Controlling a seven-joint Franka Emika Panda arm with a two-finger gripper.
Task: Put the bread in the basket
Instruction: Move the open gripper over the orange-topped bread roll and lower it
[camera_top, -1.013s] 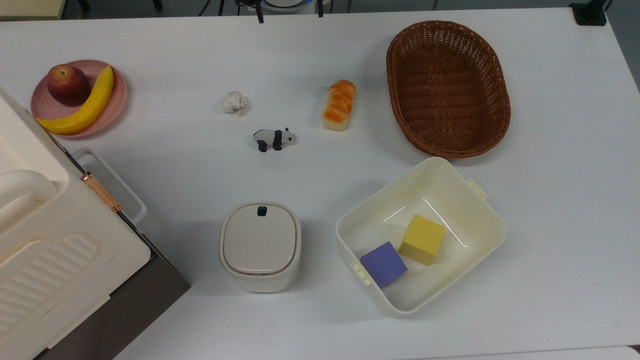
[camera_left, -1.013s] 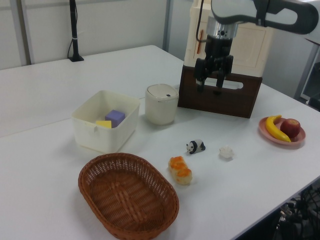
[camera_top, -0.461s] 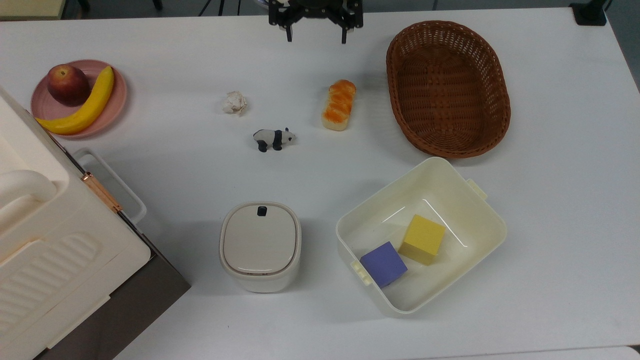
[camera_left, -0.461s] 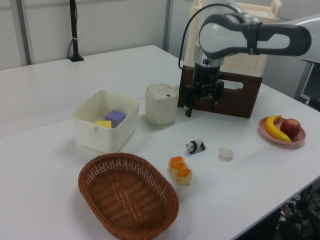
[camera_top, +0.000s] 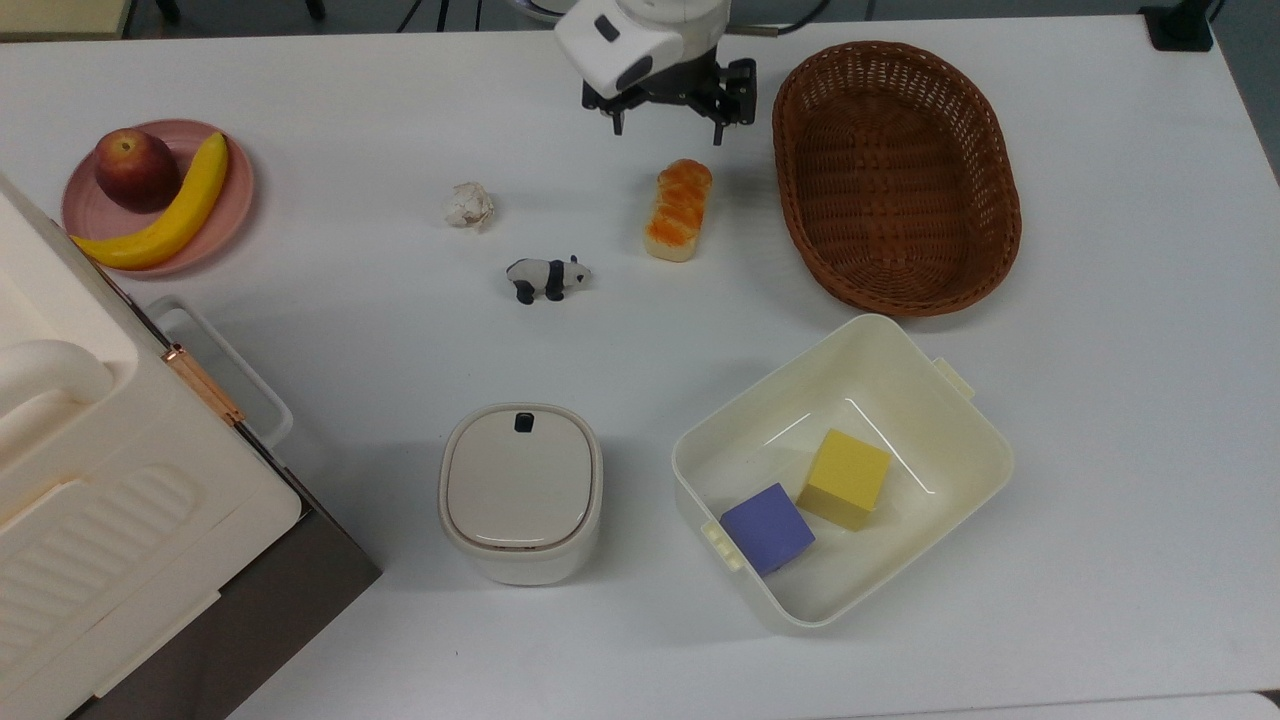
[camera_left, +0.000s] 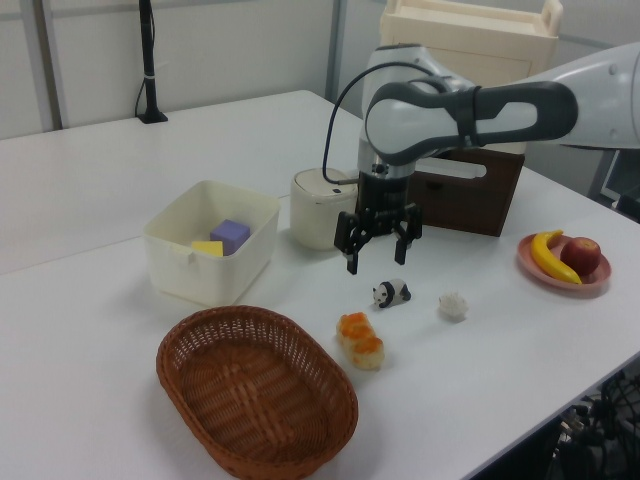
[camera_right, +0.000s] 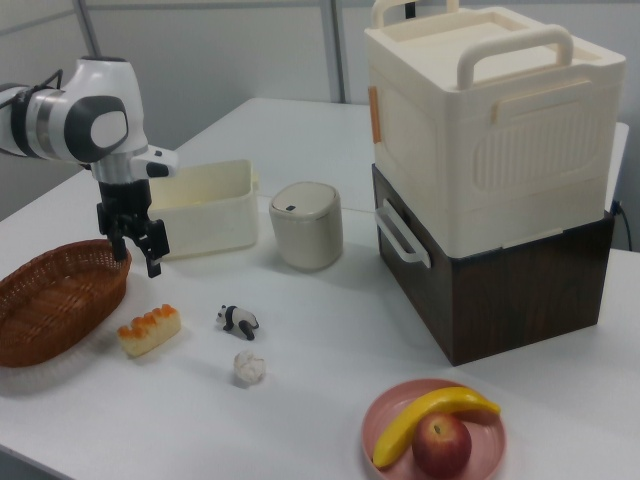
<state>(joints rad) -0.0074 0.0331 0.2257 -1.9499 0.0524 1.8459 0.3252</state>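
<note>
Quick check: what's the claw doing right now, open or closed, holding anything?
Claw: open and empty, hanging in the air above the table; the bread lies untouched on the table.

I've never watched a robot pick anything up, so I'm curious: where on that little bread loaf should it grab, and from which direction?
Probably from straight above, across the middle of the bread. It lies flat on the table, long and narrow, so the open gripper could close on its two long pale sides. Nothing crowds it; the basket stands apart.
</note>
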